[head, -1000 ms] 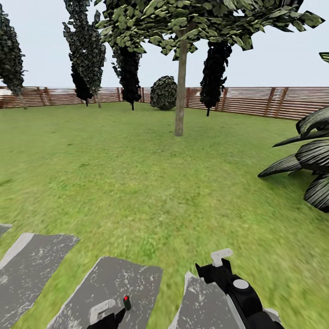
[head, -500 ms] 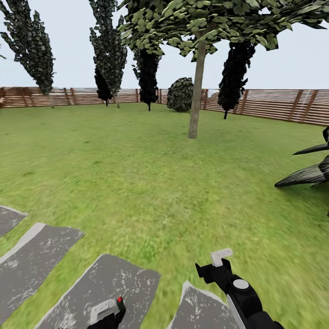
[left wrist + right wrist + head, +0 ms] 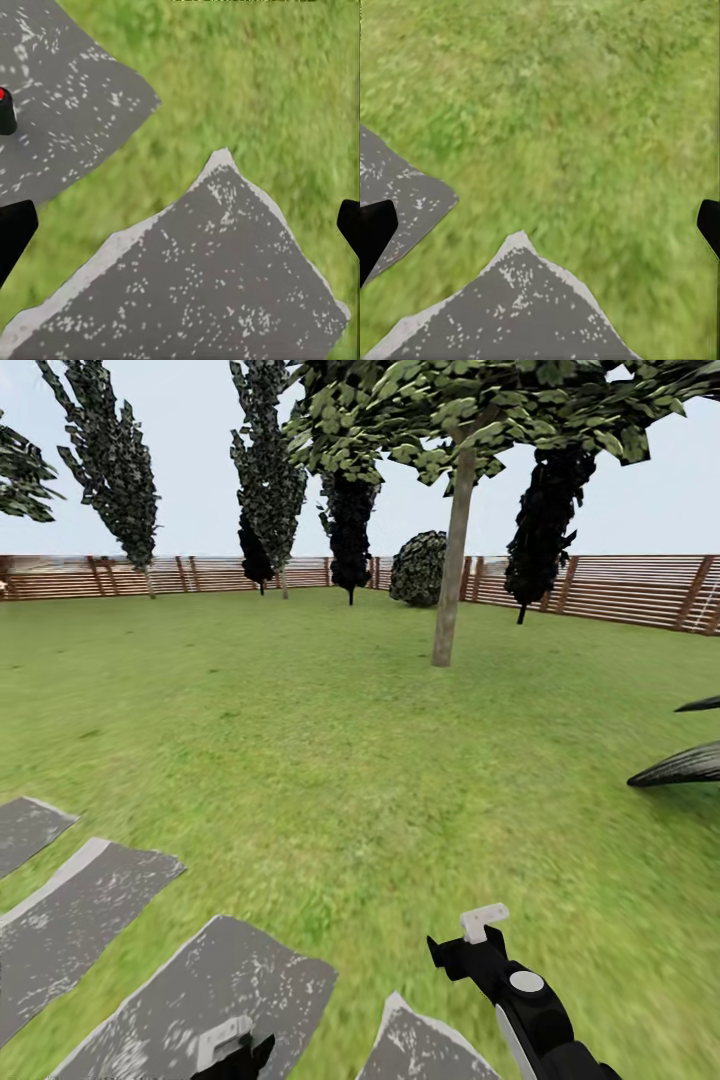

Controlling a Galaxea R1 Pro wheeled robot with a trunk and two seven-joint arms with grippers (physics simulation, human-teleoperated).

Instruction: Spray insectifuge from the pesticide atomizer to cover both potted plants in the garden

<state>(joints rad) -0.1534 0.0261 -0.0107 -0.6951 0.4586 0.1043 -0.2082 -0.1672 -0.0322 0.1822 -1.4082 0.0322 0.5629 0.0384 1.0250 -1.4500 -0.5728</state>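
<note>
Both arms hang low over grey speckled stone paving slabs [image 3: 215, 990] set in the green lawn [image 3: 330, 740].

The left gripper [image 3: 180, 225] spreads its jaws wide and empty above a slab; the small dark spray bottle with a red tip [image 3: 6, 111] stands on the neighbouring slab, outside one jaw and apart from it. The right gripper [image 3: 540, 225] also gapes wide, over a slab corner and grass. Brown slatted wooden fence [image 3: 620, 590] rings the far lawn.

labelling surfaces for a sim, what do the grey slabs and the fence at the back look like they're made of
The flat grey paving slabs look like stone or concrete: matte grey with white speckles and pale edges. The brown horizontal-slat fence looks like wood: reddish-brown boards on darker posts. Both are simulator renders, so this goes by texture alone.
</note>
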